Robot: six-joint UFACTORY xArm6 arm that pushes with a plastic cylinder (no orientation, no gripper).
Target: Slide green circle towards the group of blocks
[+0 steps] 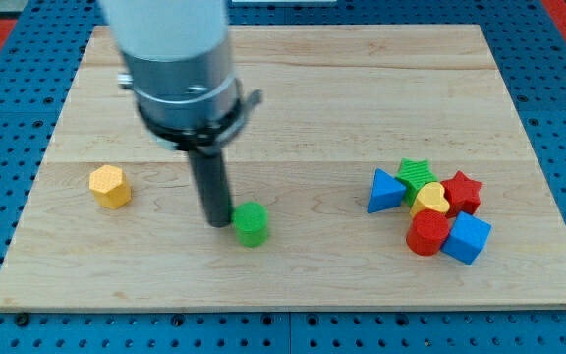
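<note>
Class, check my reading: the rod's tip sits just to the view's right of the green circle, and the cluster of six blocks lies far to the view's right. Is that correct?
Not quite. The camera view shows my tip just to the view's left of the green circle, not its right. The cluster of six blocks does lie far to the view's right.

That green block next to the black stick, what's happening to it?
I'm a robot arm and I push blocks with a rod. My tip is right beside the green circle, on the side toward the view's left. I mean to slide it toward the view's right, to the group there: blue triangle, green star, red star, yellow heart, red cylinder and blue cube. The orange hexagon sits alone, off to the view's left.
</note>
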